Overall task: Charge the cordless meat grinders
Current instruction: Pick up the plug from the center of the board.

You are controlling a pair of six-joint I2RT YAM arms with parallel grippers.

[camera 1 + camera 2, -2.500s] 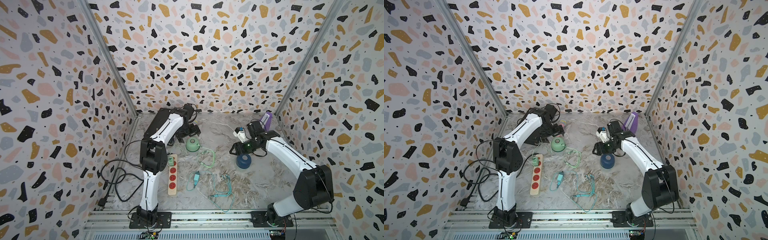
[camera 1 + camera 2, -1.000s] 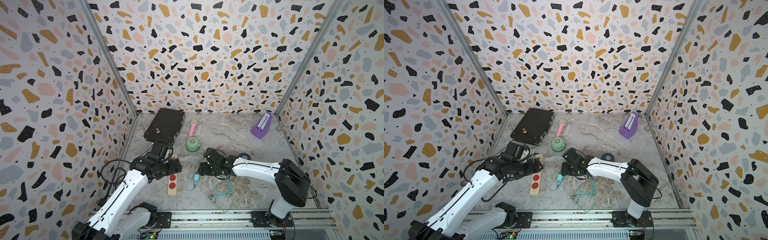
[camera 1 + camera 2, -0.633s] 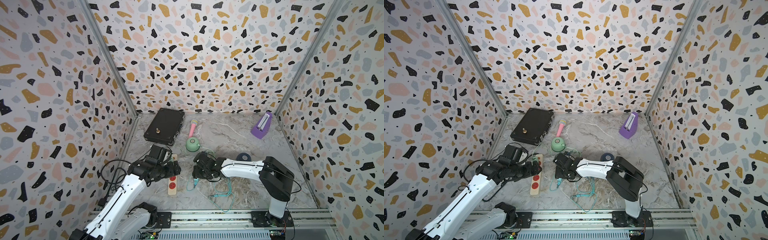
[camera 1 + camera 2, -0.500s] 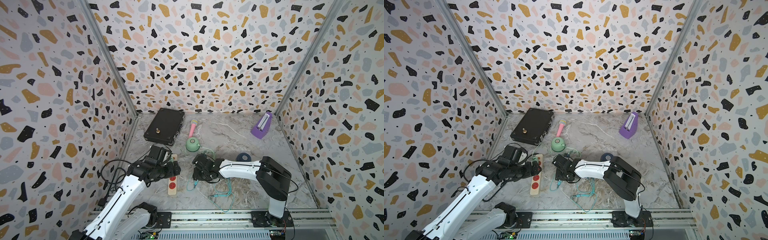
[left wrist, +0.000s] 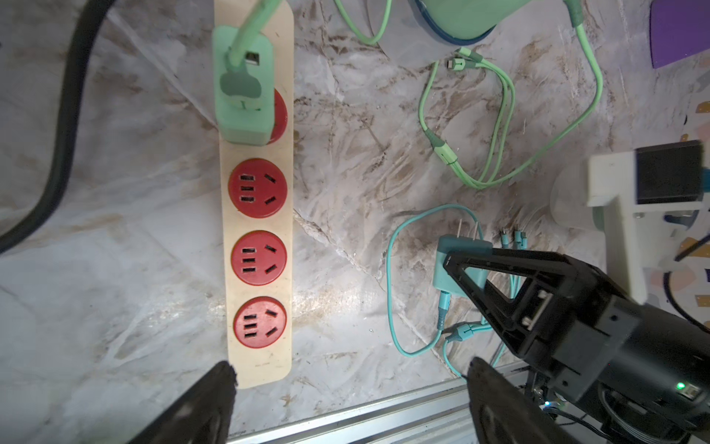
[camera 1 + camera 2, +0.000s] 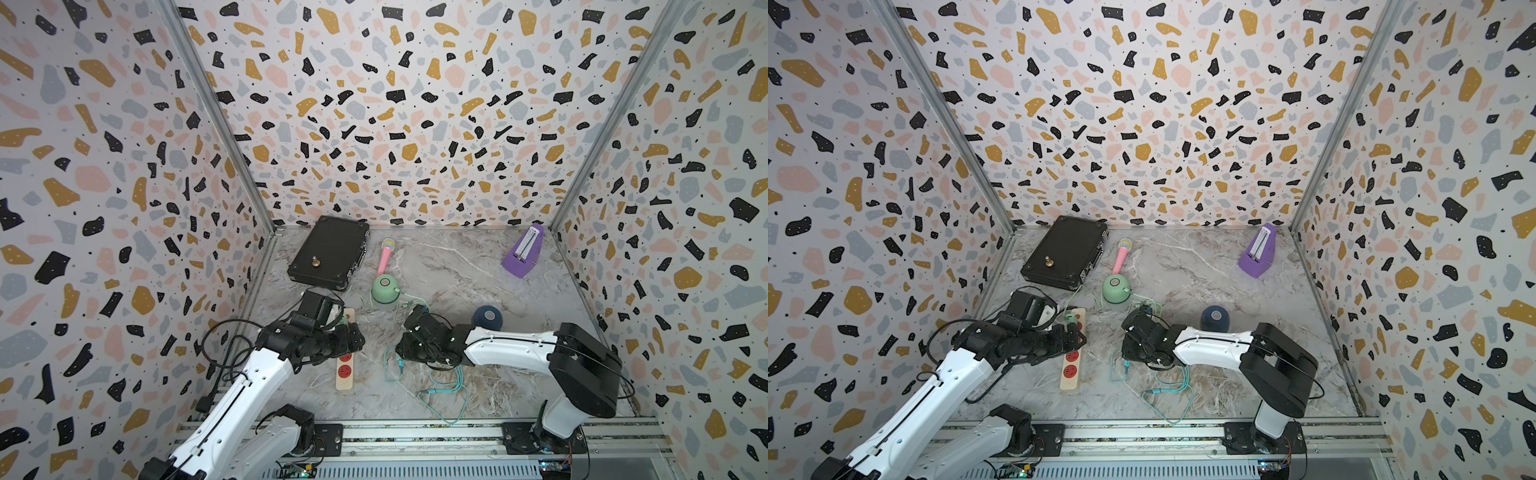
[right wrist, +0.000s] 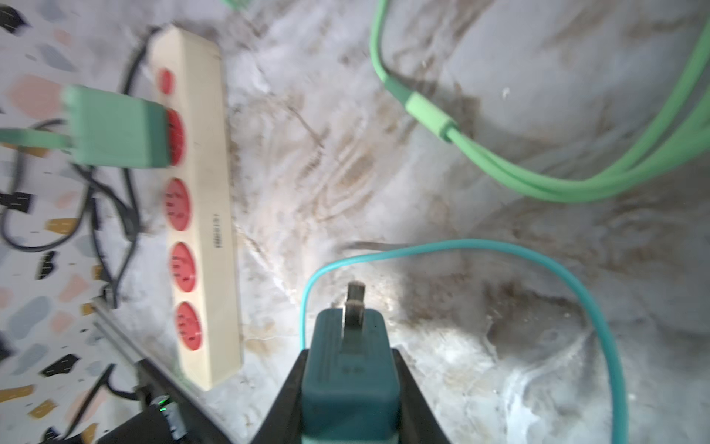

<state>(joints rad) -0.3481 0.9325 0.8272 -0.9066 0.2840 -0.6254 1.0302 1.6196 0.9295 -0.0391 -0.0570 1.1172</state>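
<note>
Right gripper (image 7: pixel 349 355) has its jaws pressed against both sides of the teal plug adapter (image 5: pixel 453 246), prongs pointing out ahead, low beside the power strip (image 5: pixel 256 226). Spread wide and holding nothing, the left gripper (image 5: pixel 345 380) hangs above that strip's middle. Beyond the strip's far end, the mint green grinder (image 6: pixel 384 289) sits just in front of the pink microphone (image 6: pixel 384 257). The navy grinder (image 6: pixel 488 317) stands just behind the right arm.
</note>
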